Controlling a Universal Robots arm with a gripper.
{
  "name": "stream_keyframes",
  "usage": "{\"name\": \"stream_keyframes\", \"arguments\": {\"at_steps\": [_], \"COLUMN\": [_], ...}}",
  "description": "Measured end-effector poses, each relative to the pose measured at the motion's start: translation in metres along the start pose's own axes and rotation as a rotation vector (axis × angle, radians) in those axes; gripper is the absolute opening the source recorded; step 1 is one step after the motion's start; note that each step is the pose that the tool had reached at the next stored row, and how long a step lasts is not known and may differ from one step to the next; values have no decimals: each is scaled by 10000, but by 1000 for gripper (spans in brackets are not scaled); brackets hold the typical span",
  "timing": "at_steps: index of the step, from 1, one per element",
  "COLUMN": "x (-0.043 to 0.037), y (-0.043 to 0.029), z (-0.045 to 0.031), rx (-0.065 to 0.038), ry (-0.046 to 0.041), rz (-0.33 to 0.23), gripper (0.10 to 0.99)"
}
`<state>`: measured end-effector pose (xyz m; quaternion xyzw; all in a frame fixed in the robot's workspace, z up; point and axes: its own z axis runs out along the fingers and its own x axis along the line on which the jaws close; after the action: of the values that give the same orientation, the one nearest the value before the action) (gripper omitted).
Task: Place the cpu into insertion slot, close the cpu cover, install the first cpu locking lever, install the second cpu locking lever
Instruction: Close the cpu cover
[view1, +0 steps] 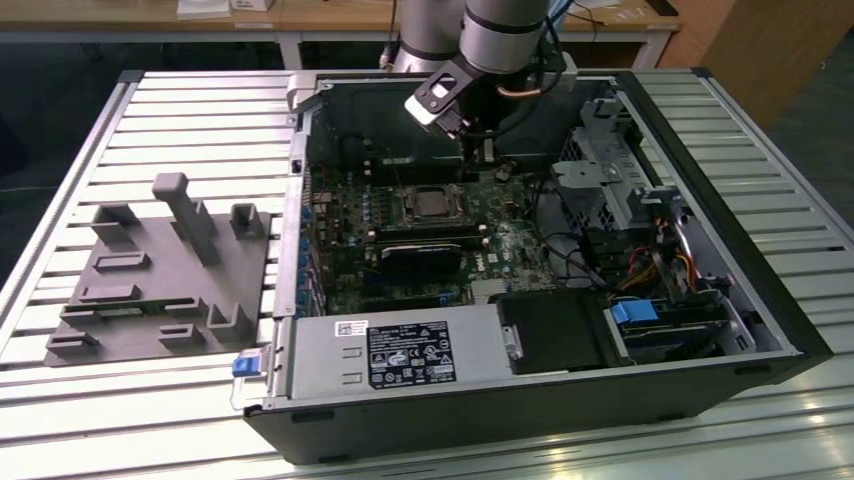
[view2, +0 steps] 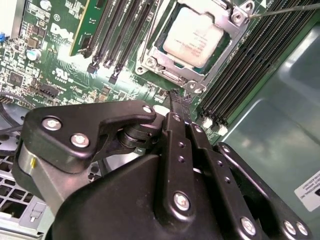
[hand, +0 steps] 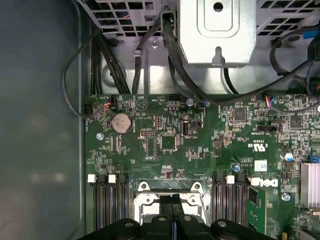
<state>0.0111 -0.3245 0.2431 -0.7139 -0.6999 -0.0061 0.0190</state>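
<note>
In the second wrist view the gripper (view2: 179, 97) has its jaws pressed together with nothing between them. The tip hangs over the green motherboard (view2: 65, 65), just beside the near edge of the insertion slot (view2: 170, 76). I cannot tell whether it touches. Just past the tip, the cpu (view2: 192, 37) sits flat in the slot, and the cpu cover (view2: 226, 40) lies down around it, framing its dull silver top. A thin metal rod (view2: 285, 9) runs off from the cover's far corner. Black memory slots (view2: 240, 65) flank the socket. In the exterior view the open computer case (view1: 534, 420) lies on the slatted surface (view1: 134, 120), beside a grey fixture (view1: 160, 270).
</note>
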Motion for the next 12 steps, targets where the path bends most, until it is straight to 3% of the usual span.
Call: {"name": "stream_keyframes", "arguments": {"at_steps": [5,12], "x": [0,-3], "y": [-30,-154], "z": [1,7], "rx": [-29,-169], "ry": [1,6], "rz": [-1,-6], "gripper": [106,106]}}
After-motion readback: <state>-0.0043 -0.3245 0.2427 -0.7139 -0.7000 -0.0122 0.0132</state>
